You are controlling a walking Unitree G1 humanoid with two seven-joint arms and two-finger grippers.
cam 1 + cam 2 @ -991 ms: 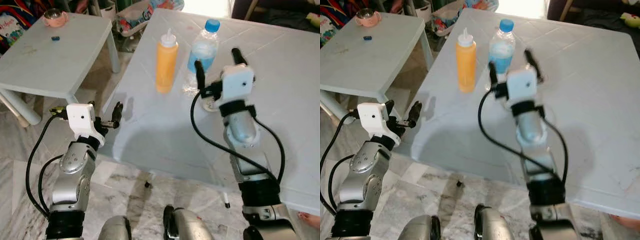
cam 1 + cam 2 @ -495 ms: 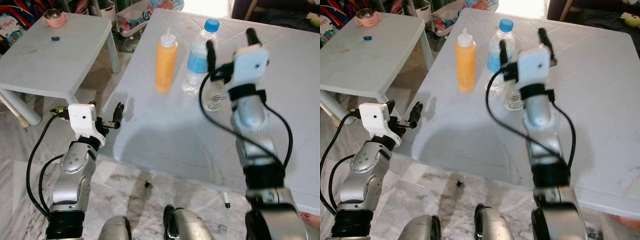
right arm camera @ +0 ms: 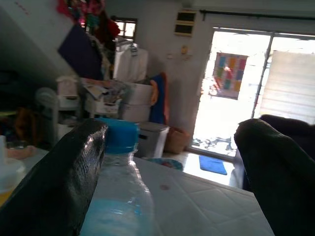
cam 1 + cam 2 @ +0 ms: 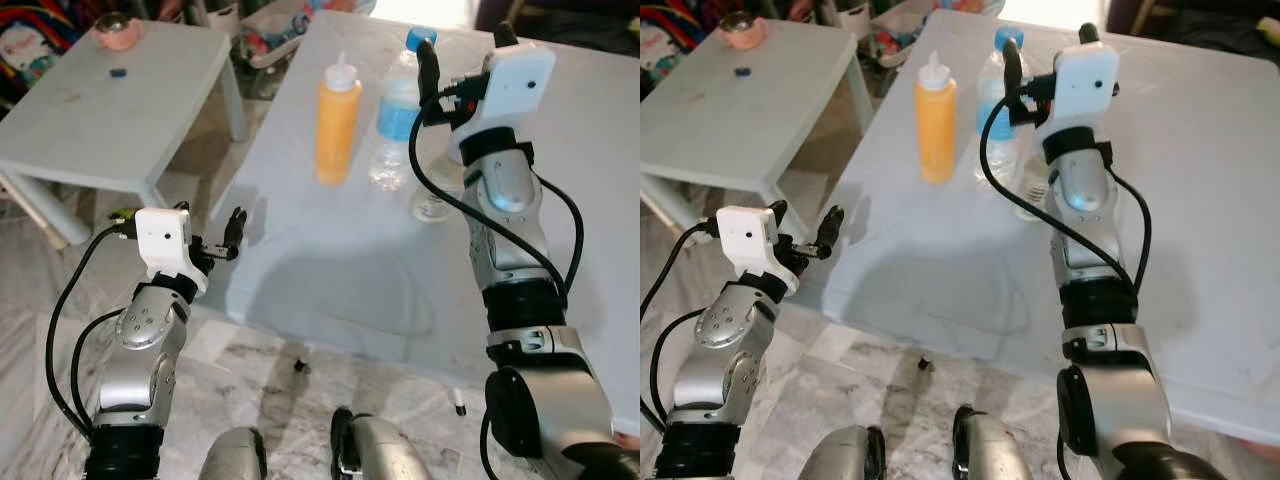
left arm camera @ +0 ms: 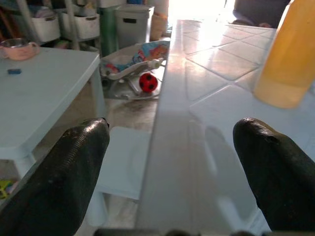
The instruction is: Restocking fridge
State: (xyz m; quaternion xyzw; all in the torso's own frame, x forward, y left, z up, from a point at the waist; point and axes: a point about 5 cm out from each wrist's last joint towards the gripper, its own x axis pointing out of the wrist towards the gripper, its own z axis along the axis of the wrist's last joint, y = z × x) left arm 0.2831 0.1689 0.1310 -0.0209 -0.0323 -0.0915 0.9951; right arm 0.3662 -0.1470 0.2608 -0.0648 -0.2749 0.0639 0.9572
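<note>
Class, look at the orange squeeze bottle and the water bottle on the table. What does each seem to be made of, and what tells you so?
Squeeze bottle: likely soft, matte plastic; opaque orange body, white nozzle cap. Water bottle: probably thin, glossy clear plastic; see-through, blue label and screw cap.

The right arm (image 4: 500, 190) is covering most of a small clear container (image 4: 432, 205) at centre right of the left eye view; what it is cannot be told. The same arm is hiding part of the water bottle (image 4: 397, 110). The tabletop (image 4: 600, 200) is running off the right edge. A pinkish cup (image 4: 115, 32) at upper left is too small to identify surely.
</note>
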